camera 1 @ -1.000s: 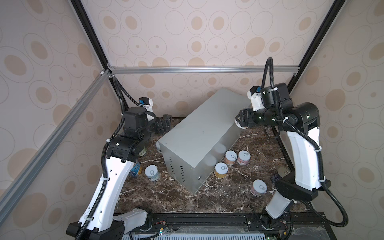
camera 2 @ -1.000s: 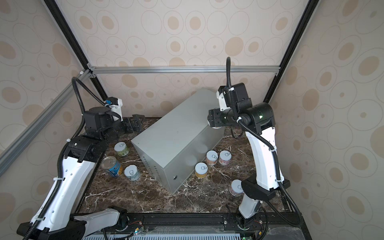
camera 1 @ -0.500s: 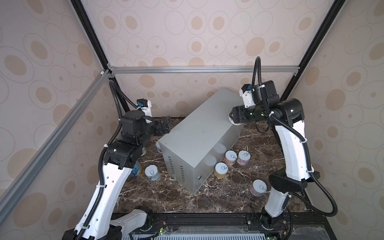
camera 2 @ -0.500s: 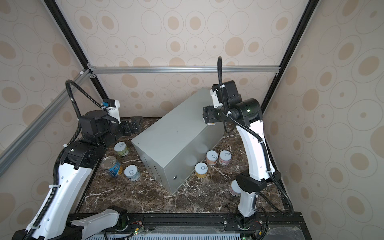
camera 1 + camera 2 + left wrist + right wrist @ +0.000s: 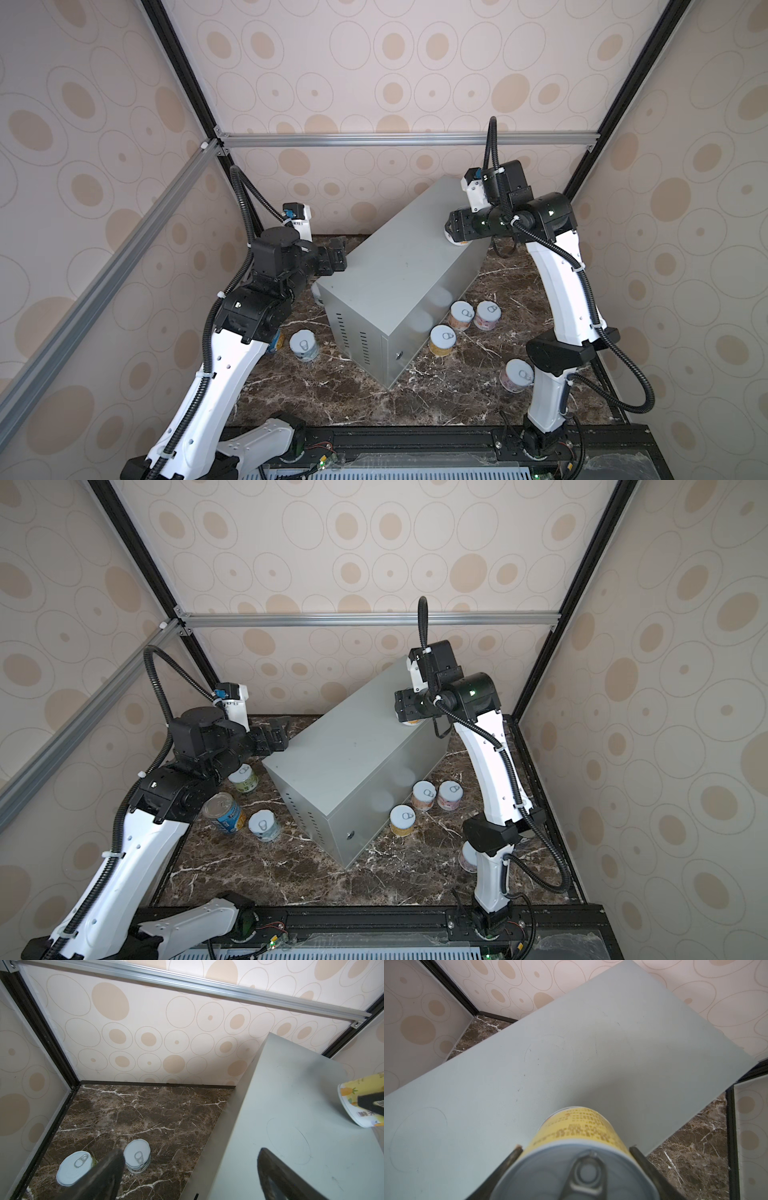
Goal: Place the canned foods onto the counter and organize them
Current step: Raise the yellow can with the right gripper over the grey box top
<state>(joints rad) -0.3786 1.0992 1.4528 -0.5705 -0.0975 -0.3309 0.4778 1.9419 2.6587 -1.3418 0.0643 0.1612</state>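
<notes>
A yellow can point(image 5: 577, 1128), pineapples printed on its label, is clasped by its sides between the right fingers point(image 5: 503, 1169), with its pull-tab lid sealed and turned toward the wrist camera. The can is held tilted over the top of the grey metal box point(image 5: 395, 270), near the right-hand edge and toward the far end. Whether its base touches the metal cannot be told.

The left fingers point(image 5: 104, 1178) are spread wide with nothing between them. One is poised over the box's top and one over the marble surface point(image 5: 332, 395), at the box's long left edge. The box is seen closed and set at an angle on the marble, with vent slots point(image 5: 353, 337) cut in its near end.

The remaining cans are seen down on the marble, lids shut.

- **Right of the box:** a peach can point(image 5: 461, 316) and a pink can point(image 5: 487, 316) are stood side by side, and an orange can point(image 5: 442, 340) is placed just beside the box's wall. A fourth short can point(image 5: 516, 376) is partly hidden by the right arm's base.
- **Left of the box:** a pale blue can point(image 5: 264, 825) is set next to a tall blue can point(image 5: 224, 812). Farther back, a green-labelled can point(image 5: 243, 778) is half covered by the left arm. A further short can point(image 5: 137, 1155) is seen beside it in the left wrist view, close to the box.
</notes>
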